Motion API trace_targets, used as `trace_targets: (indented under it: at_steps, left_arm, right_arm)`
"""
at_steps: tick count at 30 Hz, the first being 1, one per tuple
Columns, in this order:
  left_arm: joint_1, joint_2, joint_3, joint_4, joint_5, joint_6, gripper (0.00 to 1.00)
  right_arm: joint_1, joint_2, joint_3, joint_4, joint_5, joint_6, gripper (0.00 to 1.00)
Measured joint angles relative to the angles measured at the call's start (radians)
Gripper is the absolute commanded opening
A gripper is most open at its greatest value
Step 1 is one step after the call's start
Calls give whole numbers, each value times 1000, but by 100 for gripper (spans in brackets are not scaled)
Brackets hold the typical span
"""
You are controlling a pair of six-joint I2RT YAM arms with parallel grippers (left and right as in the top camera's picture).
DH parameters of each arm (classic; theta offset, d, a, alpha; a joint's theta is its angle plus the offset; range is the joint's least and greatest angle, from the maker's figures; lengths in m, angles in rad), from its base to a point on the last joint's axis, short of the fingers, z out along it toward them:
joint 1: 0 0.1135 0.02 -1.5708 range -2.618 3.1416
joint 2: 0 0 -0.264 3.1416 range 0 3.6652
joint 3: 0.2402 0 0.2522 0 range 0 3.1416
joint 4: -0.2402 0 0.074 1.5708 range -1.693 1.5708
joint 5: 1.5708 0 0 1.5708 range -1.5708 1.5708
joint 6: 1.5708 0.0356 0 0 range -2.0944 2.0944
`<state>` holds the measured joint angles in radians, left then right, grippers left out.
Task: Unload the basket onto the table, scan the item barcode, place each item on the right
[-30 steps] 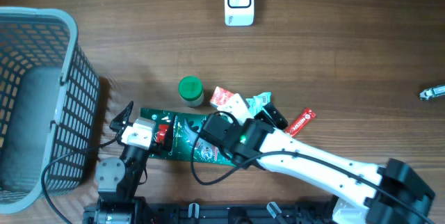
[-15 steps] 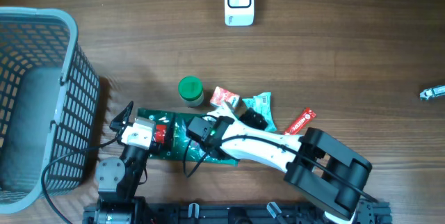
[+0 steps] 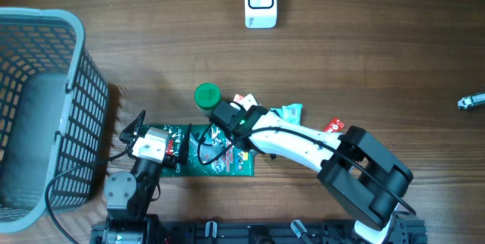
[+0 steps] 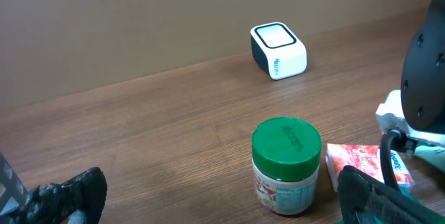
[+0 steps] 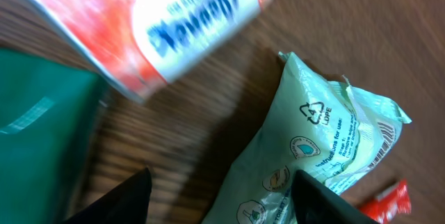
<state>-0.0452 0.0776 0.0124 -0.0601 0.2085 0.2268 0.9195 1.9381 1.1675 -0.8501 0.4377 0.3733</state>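
Left gripper: nearest the base, on the near side of the green-lidded jar. Its fingers are spread wide with nothing between them. The dark green flat packet lies flat just nearside of the jar, long axis running across the table. Right gripper: over the pile just right of the jar, fingers apart and gripping nothing. One fingertip is over bare wood, the other at the edge of the pale green pouch; contact cannot be told. The pouch is the likely item. It lies right of the jar, just beside the red-and-white packet, its near end between the fingers. Its long axis slants away from the gap, oblique to the closing line. The right arm is clearly the nearer. The pouch's barcode is in plain view. Scanner: far side of the jar, well apart, so the pouch would have to travel past the jar.
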Motion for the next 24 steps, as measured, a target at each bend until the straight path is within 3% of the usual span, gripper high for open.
trace_targets:
  at_steps: [2,5,10,14,17,19,20,21,22,24]
  left_arm:
    - [0,0,0,0,0,0,100]
    - [0,0,0,0,0,0,100]
    - [0,0,0,0,0,0,100]
    - [0,0,0,0,0,0,100]
    - [0,0,0,0,0,0,100]
    - [0,0,0,0,0,0,100]
    - [0,0,0,0,0,0,100]
    - [0,0,0,0,0,0,100]
    - [0,0,0,0,0,0,100]
    - [0,0,0,0,0,0,100]
  right_arm:
    - [-5,2,4,-10,-11,17,70]
    - [-31,-1,7,-5,-74,7,60]
    - [-42,-18,15,4,-235,7,58]
    - [-21,-116,-6,-21,-386,138,57]
    - [-20,-293,-1,-91,-319,310,5]
    - [-22,-302,-4,-149,-257,430,4]
    - [-24,-301,-7,-167,-257,469,21]
    - [-24,-301,-9,-188,-262,519,76]
    - [-24,-301,-16,-214,-279,594,96]
    - [-24,-301,-31,-224,-326,750,96]
